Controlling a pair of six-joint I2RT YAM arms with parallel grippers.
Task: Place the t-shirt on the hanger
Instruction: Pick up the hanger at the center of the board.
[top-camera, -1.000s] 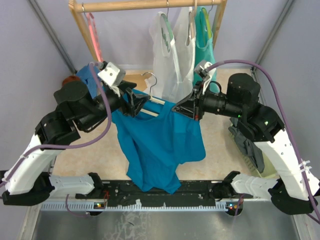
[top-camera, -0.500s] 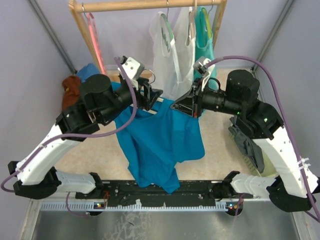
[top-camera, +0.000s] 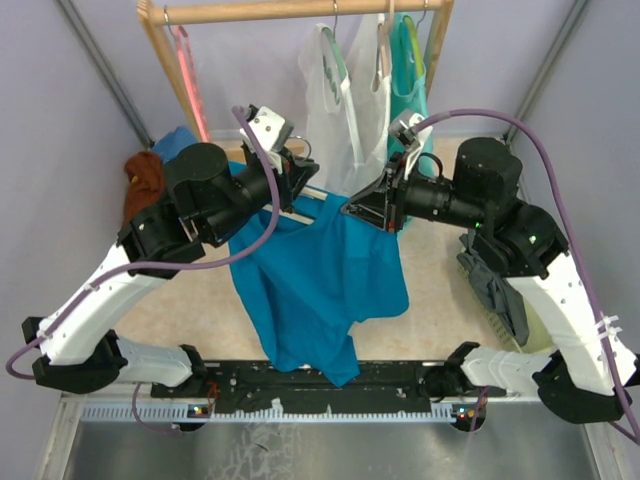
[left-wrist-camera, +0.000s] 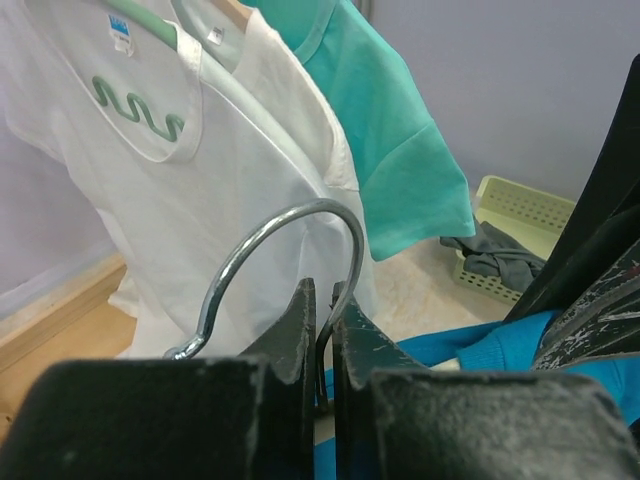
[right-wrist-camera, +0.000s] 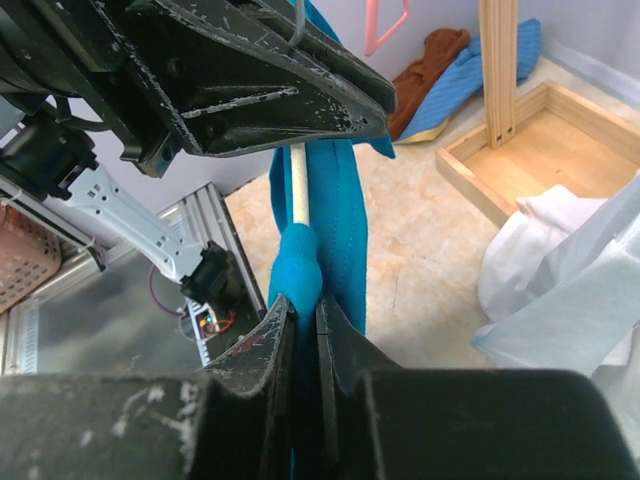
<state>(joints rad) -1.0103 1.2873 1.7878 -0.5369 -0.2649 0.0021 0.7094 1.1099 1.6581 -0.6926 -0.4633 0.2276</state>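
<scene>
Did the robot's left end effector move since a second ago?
Yes. The left end effector has gone farther back and to the right, closer to the wooden rack and the white shirt hanging on it.

Both arms raised over mid-table, elbows bent, wrists turned inward; grippers face each other, near but apart. L gripper (top-camera: 300, 185) pinches the hanger (left-wrist-camera: 290, 225) at hook wire. R gripper (top-camera: 350, 210) clamps the t-shirt (right-wrist-camera: 298, 270) fabric, fingers nearly touching.
</scene>
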